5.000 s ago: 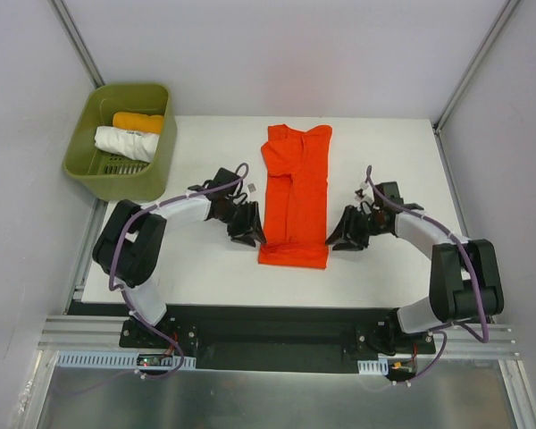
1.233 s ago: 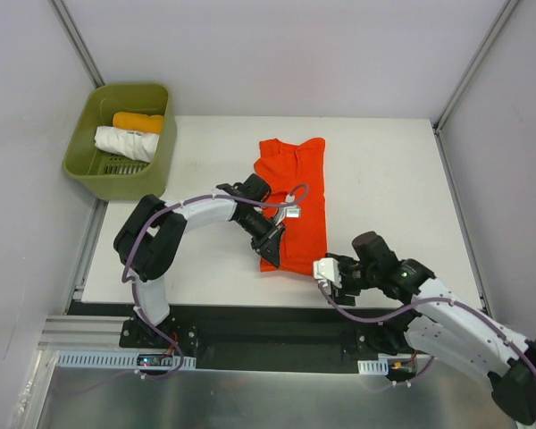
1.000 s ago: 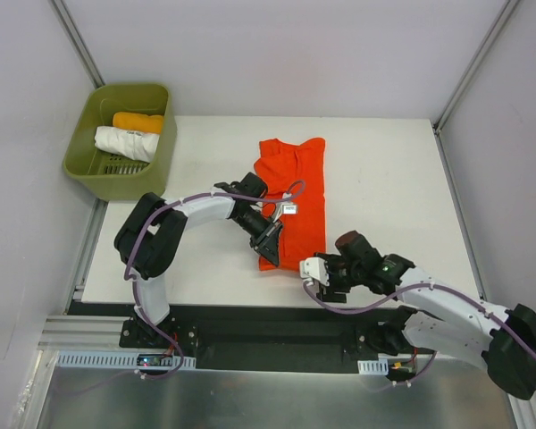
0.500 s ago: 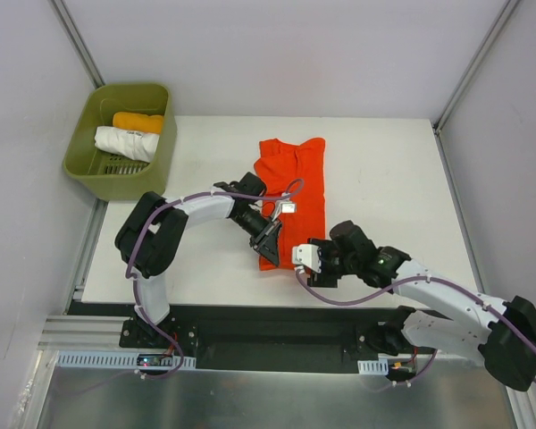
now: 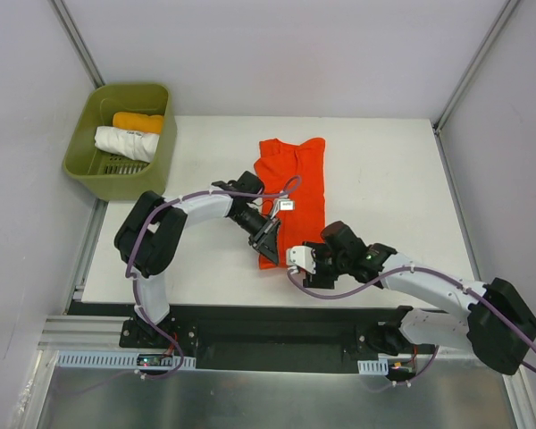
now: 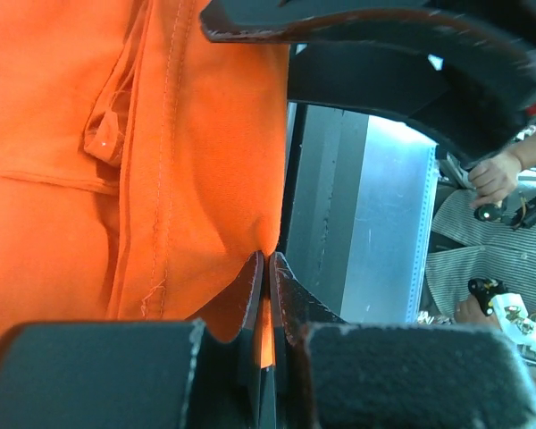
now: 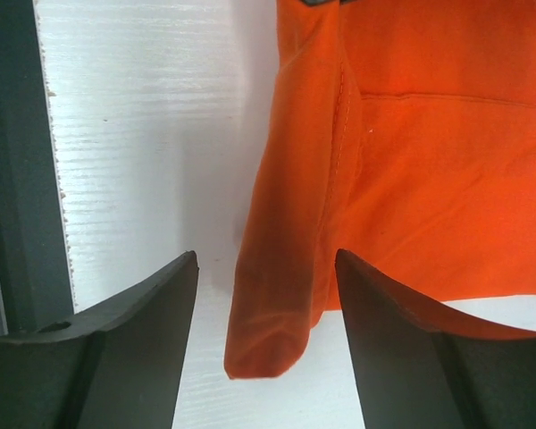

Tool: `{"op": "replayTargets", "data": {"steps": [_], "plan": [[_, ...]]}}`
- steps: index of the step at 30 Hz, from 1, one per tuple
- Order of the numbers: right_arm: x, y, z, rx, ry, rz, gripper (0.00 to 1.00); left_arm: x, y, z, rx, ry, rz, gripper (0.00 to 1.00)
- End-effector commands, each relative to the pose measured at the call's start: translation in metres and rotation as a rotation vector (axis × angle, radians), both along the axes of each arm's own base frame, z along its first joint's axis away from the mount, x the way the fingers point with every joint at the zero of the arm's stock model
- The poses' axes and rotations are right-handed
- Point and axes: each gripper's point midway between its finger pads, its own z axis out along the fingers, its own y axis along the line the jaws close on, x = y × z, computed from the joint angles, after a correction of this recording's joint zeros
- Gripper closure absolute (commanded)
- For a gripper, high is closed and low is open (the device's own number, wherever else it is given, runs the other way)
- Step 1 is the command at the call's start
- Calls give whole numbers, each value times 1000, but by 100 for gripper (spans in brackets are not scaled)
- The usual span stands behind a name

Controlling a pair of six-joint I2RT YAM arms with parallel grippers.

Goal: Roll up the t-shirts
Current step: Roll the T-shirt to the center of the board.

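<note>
The tee (image 5: 297,179) lies folded in a long strip on the table (image 5: 384,179). The left gripper (image 5: 266,243) is pinched tight on its near left edge. The right gripper (image 5: 302,266) sits at the near hem, jaws apart, a cloth corner between them

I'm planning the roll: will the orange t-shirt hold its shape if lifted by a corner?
Probably not: the thin orange cloth t-shirt sags in folds where the left gripper pinches it. Likely light, since that one small pinch holds its corner up.

left tool (image 6: 266,270) pinched closed, right tool (image 7: 266,261) spread
</note>
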Motion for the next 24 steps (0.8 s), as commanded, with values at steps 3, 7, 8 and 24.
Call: {"op": "replayTargets", "data": {"steps": [3,7,8,24], "plan": [[10,9,-4,7,-33,10,48,2,2,11,-55,27,10,100],[14,9,-6,-8,-44,2,78,4,5,10,-46,25,24,100],[12,7,-8,-19,-35,10,82,7,7,9,-31,8,34,100],[-22,-12,-6,-38,476,28,98,19,86,24,141,-973,185,44]]}}
